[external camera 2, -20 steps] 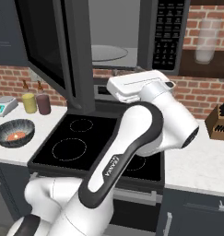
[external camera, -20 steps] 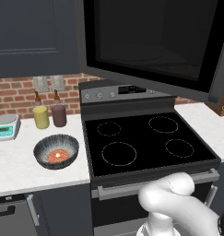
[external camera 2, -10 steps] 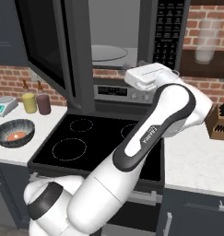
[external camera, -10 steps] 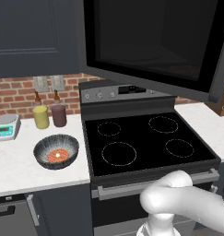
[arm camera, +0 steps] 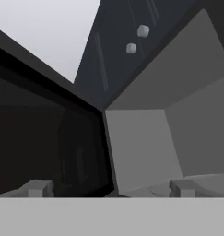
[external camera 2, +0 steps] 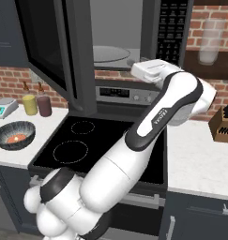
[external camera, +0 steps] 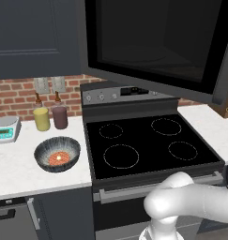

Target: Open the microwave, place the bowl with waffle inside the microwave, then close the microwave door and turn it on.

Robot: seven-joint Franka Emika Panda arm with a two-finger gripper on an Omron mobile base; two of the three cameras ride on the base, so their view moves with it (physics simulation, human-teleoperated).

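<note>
- While the jaws stand spread wide with nothing between them, the gripper [arm camera: 109, 188] looks into the pale cavity of the microwave [external camera 2: 120, 33], high up by the door opening.
- Microwave door [external camera: 157, 42] is swung well open toward the left, its black glass out over the stove [external camera: 148, 145]. Opening step looks done.
- Step in hand, by my read: pull the hand clear of the cavity and go for the bowl.
- To do it well: back out straight, stay off the door edge, then drop low and left.
- Bowl [external camera: 57, 153] sits on the white counter [external camera: 17, 168] left of the stove, well apart from the gripper, near side of two jars [external camera: 50, 117].
- Waffle [external camera: 58, 158] lies flat in the bowl's middle. Grip the rim and keep it level.
- Glass turntable [external camera 2: 110, 53] is bare.
</note>
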